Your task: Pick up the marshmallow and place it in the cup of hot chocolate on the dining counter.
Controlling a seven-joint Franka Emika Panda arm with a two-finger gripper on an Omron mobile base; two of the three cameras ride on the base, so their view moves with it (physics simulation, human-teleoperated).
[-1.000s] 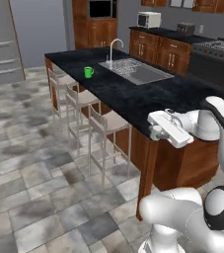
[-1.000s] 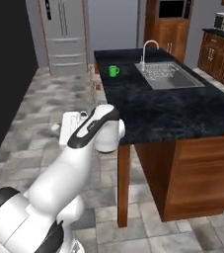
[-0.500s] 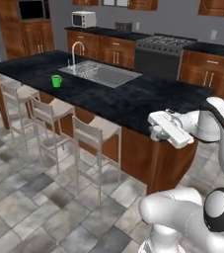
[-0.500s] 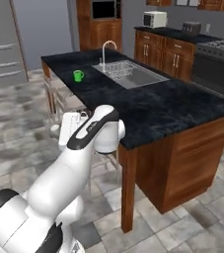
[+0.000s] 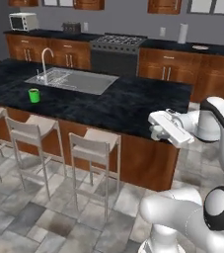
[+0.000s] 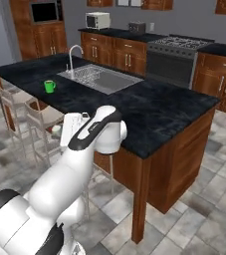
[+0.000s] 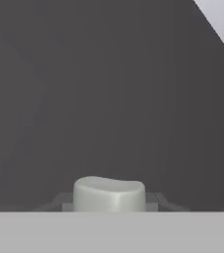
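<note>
Hand view has the pincer [image 7: 109,205] clamped on the marshmallow [image 7: 109,193], but the base just swung round, so the cup [image 5: 34,95] now sits way off to its left.

Glossy white rounded arm links [image 6: 55,189], dark grey joint caps [image 5: 219,215], and a flat white boxy hand [image 5: 170,128].

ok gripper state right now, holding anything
Gripper: closed on the marshmallow, which sits between the two fingertips in the hand view.
</note>
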